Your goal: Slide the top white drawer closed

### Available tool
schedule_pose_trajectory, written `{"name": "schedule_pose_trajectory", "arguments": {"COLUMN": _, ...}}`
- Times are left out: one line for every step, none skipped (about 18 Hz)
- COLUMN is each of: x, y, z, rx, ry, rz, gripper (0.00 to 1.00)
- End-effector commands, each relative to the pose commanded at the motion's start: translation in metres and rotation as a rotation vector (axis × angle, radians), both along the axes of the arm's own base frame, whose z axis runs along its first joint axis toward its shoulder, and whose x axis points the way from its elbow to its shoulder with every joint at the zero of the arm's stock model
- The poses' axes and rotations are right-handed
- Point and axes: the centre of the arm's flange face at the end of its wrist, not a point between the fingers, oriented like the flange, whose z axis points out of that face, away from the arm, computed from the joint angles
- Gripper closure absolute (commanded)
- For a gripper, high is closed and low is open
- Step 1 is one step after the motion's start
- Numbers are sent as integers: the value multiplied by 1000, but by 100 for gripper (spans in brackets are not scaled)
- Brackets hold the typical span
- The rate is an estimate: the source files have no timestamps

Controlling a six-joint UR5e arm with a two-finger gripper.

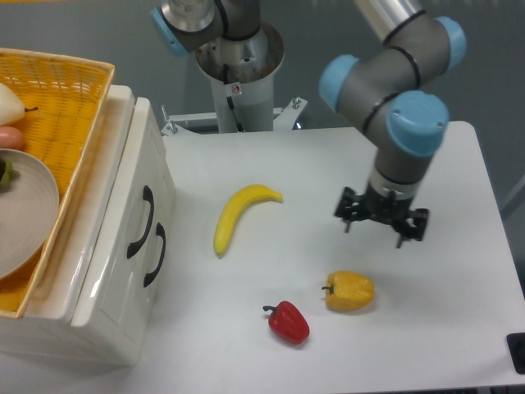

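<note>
Camera view, fixed above the white bench (pixel 426 328): the white cabinet sits at the left edge, and the top white drawer (pixel 135 176) appears flush with the cabinet face, its black curved handle (pixel 144 222) lying just above and left of the similar handle of the lower drawer (pixel 160 271). On top of the cabinet rests a yellow wicker basket (pixel 70 107) holding a grey plate (pixel 29 213) and some partly cropped food items at the frame's left margin.

The end effector (pixel 381 223) hangs over the right half of the bench, well apart from the cabinet, its two black fingers spread with nothing between them. It points downward, above and slightly right of a yellow bell pepper (pixel 350 290). A red bell pepper (pixel 288 322) lies near the yellow one, lower and to its left. A banana (pixel 238 215) lies on the bench between the cabinet and the end effector, closer to the cabinet, touching neither. The arm's grey links and blue joint caps rise from the end effector toward the base column (pixel 240 74) at the bench's far edge.
</note>
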Motion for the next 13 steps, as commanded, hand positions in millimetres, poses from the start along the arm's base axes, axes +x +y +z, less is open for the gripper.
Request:
{"name": "schedule_pose_trajectory", "arguments": {"x": -9, "y": -4, "z": -2, "rx": -16, "ry": 18, "rz": 1, "gripper": 0}}
{"name": "schedule_pose_trajectory", "arguments": {"x": -16, "y": -5, "z": -4, "rx": -26, "ry": 33, "rz": -8, "gripper": 0}}
{"name": "schedule_pose_trajectory", "arguments": {"x": -21, "y": -5, "z": -4, "rx": -30, "ry": 41, "rz": -27, "gripper": 0}}
{"name": "schedule_pose_trajectory", "arguments": {"x": -21, "y": -5, "z": -3, "rx": -32, "ry": 42, "rz": -53, "gripper": 0}}
{"name": "schedule_pose_trajectory", "arguments": {"x": -23, "y": -5, "z": -3, "rx": -34, "ry": 44, "rz": -84, "gripper": 0}}
{"name": "schedule_pose_trajectory", "arguments": {"x": -28, "y": -6, "z": -7, "rx": -38, "ry": 41, "rz": -119, "gripper": 0}}
{"name": "schedule_pose_trajectory", "arguments": {"x": -36, "y": -12, "z": -13, "rx": -45, "ry": 34, "rz": -157, "gripper": 0}}
{"name": "schedule_pose_trajectory", "arguments": {"x": -40, "y": -13, "z": -19, "rx": -49, "ry": 26, "rz": -208, "gripper": 0}}
{"name": "schedule_pose_trajectory", "arguments": {"x": -40, "y": -13, "z": -25, "rx": -56, "ry": 18, "rz": -251, "gripper": 0}}
{"name": "schedule_pose_trajectory", "arguments": {"x": -40, "y": -13, "z": -26, "rx": -61, "ry": 13, "rz": -274, "gripper": 0}}
{"name": "schedule_pose_trajectory", "arguments": {"x": -40, "y": -13, "z": -26, "rx": -58, "ry": 12, "rz": -281, "gripper": 0}}
{"name": "schedule_pose_trajectory", "arguments": {"x": -40, "y": -13, "z": -28, "rx": -60, "ry": 10, "rz": -281, "gripper": 0}}
{"name": "schedule_pose_trajectory", "arguments": {"x": -39, "y": -13, "z": -31, "rx": -60, "ry": 5, "rz": -281, "gripper": 0}}
